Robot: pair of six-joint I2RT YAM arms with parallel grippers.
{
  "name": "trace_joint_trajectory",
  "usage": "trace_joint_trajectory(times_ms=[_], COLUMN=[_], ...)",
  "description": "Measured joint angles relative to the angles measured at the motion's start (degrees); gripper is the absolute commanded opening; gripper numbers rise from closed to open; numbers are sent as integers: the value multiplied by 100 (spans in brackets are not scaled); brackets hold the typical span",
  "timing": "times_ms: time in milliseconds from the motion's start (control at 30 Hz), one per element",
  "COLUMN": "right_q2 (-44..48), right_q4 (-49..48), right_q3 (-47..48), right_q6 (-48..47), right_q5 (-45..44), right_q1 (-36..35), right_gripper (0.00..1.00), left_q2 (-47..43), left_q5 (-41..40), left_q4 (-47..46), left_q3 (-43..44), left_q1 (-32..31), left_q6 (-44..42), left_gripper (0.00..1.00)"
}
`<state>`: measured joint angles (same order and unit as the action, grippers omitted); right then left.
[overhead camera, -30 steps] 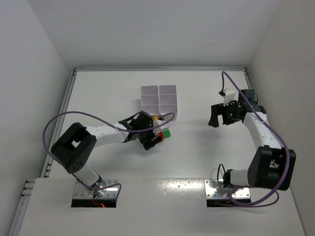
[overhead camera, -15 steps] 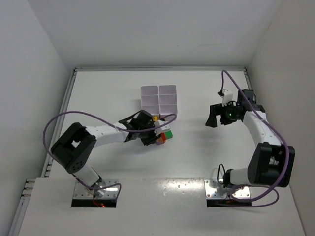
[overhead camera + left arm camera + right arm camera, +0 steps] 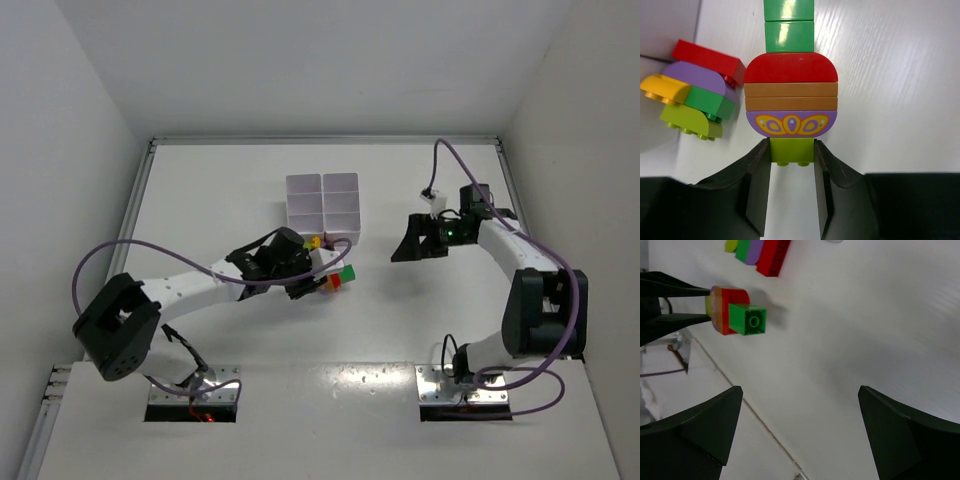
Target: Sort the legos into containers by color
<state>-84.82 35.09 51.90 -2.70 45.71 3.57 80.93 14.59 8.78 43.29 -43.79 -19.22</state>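
Note:
My left gripper (image 3: 792, 150) is shut on the lime-green end brick (image 3: 792, 149) of a joined stack of legos (image 3: 340, 277). The stack runs lime, purple with a butterfly print, orange, red (image 3: 791, 67), then green (image 3: 789, 35). It points away from the fingers over the table. A second clump of legos (image 3: 695, 95), red, purple, yellow and green, lies to its left beside the white containers (image 3: 322, 195). My right gripper (image 3: 412, 243) hangs open to the right of the stack, with nothing between its fingers (image 3: 799, 390). It faces the stack's green end (image 3: 747, 319).
The containers' tray stands at the middle back of the white table. The side walls and a raised rail (image 3: 140, 200) bound the table. A purple cable (image 3: 130, 248) loops over the left arm, and another loops over the right arm (image 3: 450, 165).
My left gripper has closed on the stack's lime end and risen slightly. The right gripper has swung left toward the stack, still open.

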Motion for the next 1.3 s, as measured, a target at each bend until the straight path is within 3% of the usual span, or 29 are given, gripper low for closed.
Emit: trace_joint_trajectory(times_ms=[167, 367, 467, 600, 767, 967, 1300], right_q2=[-52, -170, -319, -448, -551, -772, -1102], right_q4=[4, -7, -7, -2, -46, -321, -557], right_q3=[0, 83, 96, 96, 96, 96, 190], right_q6=[175, 293, 315, 341, 525, 881, 1091], right_q5=[457, 925, 1139, 1397, 1825, 2149, 2291], right_q1=[-354, -662, -793, -927, -1034, -1051, -1051], right_gripper=[99, 89, 89, 87, 78, 77, 50], left_q2=[-210, -227, -269, -328, -382, -485, -627], left_q5=[-70, -262, -409, -610, -846, -999, -1080], left_q4=[-31, -37, -111, -284, -437, -605, -675], left_q3=[22, 168, 262, 306, 306, 306, 306], left_q1=[-280, -570, -658, -739, -800, -890, -990], left_q6=[4, 26, 28, 44, 48, 48, 94], left_gripper=[2, 1, 0, 0, 0, 0, 0])
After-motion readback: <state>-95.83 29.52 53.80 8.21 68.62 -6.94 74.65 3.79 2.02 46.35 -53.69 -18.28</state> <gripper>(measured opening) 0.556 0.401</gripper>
